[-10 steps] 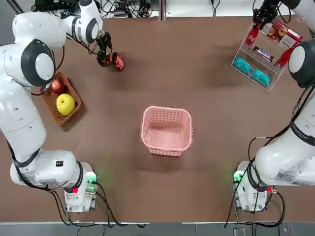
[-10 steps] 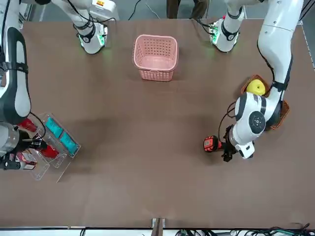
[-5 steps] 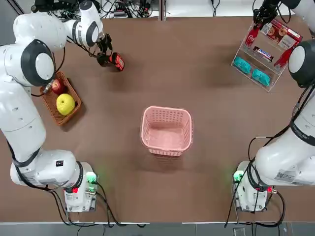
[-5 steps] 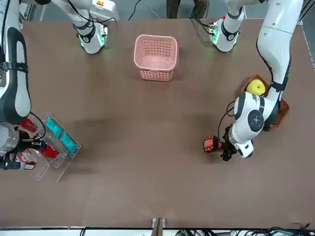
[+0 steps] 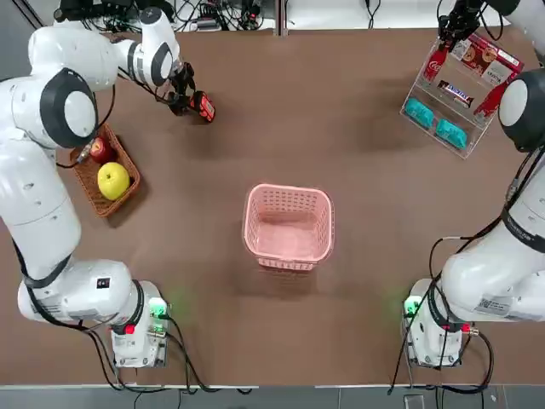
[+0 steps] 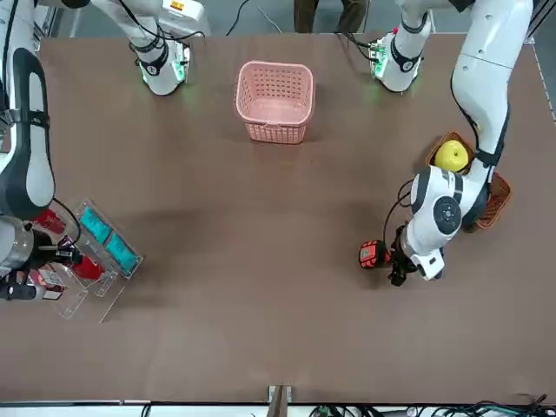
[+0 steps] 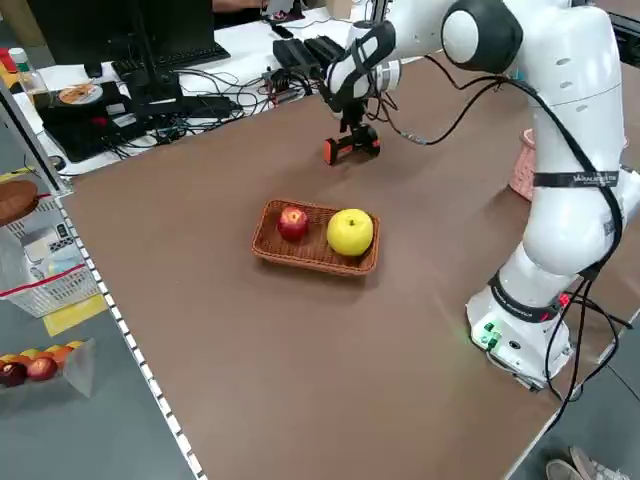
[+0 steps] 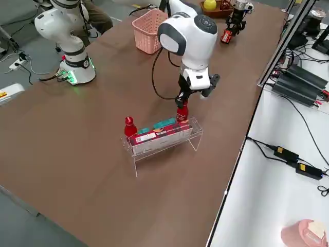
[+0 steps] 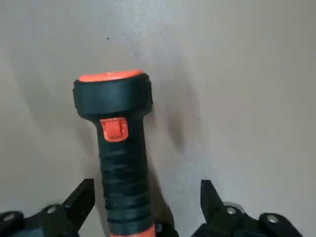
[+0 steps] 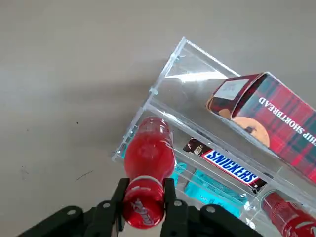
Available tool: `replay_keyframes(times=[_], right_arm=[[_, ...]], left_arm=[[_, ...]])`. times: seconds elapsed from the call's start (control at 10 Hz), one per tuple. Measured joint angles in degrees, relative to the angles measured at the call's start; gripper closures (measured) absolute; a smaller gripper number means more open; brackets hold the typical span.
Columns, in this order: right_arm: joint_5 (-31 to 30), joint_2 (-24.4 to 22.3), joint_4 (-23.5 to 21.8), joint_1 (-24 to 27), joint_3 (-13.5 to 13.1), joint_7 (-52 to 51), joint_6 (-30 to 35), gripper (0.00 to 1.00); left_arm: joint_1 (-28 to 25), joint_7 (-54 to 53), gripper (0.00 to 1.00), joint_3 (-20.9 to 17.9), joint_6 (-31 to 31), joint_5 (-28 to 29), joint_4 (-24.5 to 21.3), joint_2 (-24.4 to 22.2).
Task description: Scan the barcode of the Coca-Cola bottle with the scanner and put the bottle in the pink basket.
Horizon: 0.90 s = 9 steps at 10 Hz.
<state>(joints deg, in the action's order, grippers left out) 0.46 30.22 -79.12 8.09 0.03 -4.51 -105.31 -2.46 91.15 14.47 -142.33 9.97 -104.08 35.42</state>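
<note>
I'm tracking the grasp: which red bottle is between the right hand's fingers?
The bottle at the clear rack's chocolate-bar end; its twin lies beyond the chocolate bar, untouched.

A red apple (image 7: 293, 223) and a yellow apple (image 7: 350, 232) sit side by side in a brown wicker tray (image 7: 316, 240) on a brown table (image 7: 250, 370). Beyond the wicker tray, a black-and-orange scanner (image 7: 350, 145) is at the left gripper (image 7: 350, 128). Farther past the tray stands a black monitor (image 7: 110, 35); beside the table, across from the tray, rests a white basket (image 7: 50, 270).
</note>
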Motion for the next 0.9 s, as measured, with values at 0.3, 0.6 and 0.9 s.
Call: replay_keyframes(times=[0.3,0.6,0.9], right_arm=[[-0.03,-0.12,1.33,0.00,-0.01,-2.02,0.49,0.67],[-0.06,-2.76,3.95,-0.35,0.43,-2.65,6.73,0.67],[0.41,-7.68,5.88,-2.55,1.27,-2.70,15.55,0.67]], left_arm=[[-0.11,-0.12,0.59,0.00,-0.12,0.15,-0.03,0.10],[-0.15,0.07,0.63,-0.01,-0.26,0.24,0.20,0.08],[-0.44,6.36,0.63,0.09,3.83,-3.85,3.72,-2.38]])
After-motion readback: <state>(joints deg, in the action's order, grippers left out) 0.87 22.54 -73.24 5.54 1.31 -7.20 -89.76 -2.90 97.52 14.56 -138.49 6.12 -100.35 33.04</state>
